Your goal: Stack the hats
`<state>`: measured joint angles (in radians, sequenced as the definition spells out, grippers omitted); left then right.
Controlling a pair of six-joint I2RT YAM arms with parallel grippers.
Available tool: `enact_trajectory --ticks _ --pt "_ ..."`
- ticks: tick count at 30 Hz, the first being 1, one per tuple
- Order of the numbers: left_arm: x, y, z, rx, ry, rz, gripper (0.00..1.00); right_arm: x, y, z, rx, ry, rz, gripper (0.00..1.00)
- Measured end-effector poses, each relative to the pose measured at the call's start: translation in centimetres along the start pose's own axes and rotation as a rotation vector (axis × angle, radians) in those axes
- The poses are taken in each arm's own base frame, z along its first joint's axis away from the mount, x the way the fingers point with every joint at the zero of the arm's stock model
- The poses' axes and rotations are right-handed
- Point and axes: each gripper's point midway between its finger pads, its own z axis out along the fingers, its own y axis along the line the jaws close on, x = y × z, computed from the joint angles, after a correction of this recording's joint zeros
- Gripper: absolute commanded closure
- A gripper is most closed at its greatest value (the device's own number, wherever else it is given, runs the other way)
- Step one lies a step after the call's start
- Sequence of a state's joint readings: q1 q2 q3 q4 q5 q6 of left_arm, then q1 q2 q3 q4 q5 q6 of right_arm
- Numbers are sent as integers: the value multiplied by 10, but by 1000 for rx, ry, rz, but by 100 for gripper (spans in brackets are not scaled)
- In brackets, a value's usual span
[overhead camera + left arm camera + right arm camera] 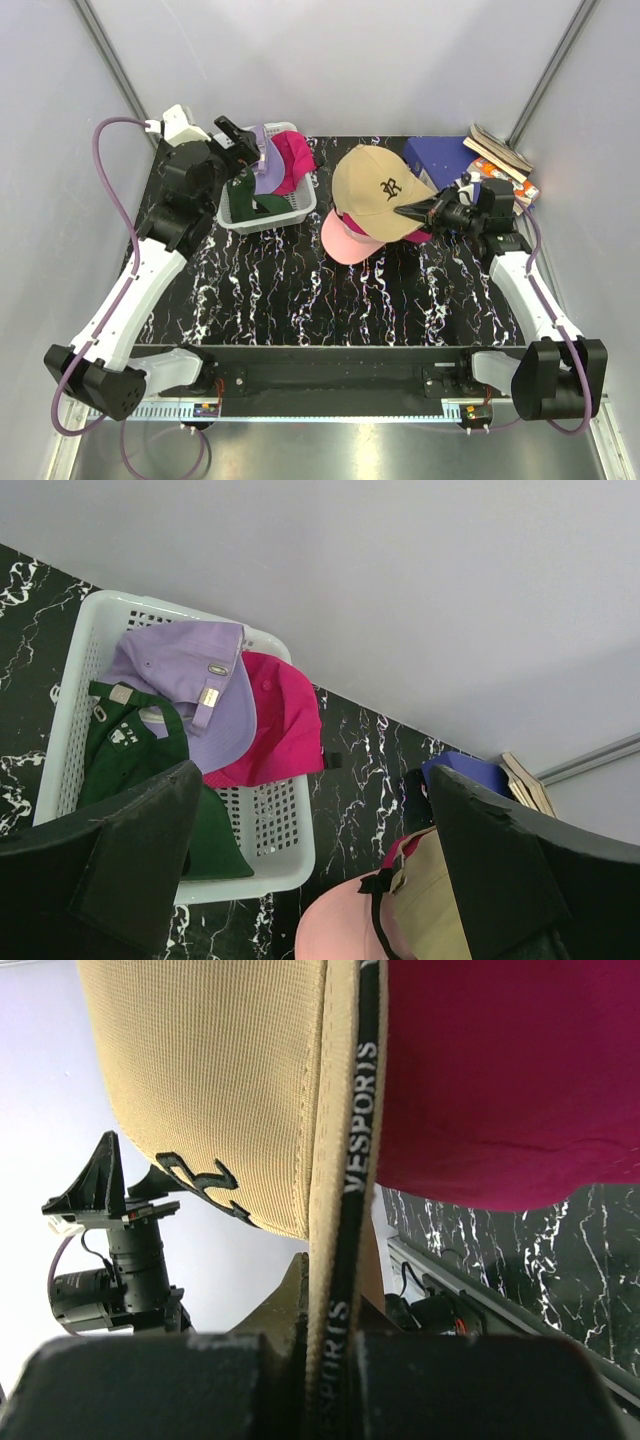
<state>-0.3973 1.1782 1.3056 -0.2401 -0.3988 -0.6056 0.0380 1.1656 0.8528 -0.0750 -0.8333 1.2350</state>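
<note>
The left gripper (236,133) hangs spread to its widest and holds nothing. Directly below its fingers, the mesh basket (290,215) contains the dark green cap (245,195), the lavender cap (268,165) and the magenta cap (293,158). Further right, the right gripper (418,210) is clamped tight on the edge of the tan cap (375,185). The cap extends away from its jaws, held above a second magenta cap (500,1080) and the light pink cap (345,242).

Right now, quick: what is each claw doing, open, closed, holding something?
Left gripper: open, holding nothing, above the basket.
Right gripper: closed on the edge of the tan cap.
</note>
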Motion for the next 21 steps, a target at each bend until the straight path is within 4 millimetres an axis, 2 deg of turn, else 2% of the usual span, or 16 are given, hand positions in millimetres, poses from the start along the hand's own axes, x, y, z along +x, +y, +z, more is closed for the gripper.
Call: enact_trajectory --ticks 5,12,21 --pt "-1 3 -5 -2 -5 -1 1 -6 -5 -4 5 -20 -6 100" --pt "-1 3 -5 -3 -5 2 1 -4 -15 -3 17 -4 4 100" --pt "-1 4 -5 -6 -5 10 1 -11 -50 -8 63 -19 103 100"
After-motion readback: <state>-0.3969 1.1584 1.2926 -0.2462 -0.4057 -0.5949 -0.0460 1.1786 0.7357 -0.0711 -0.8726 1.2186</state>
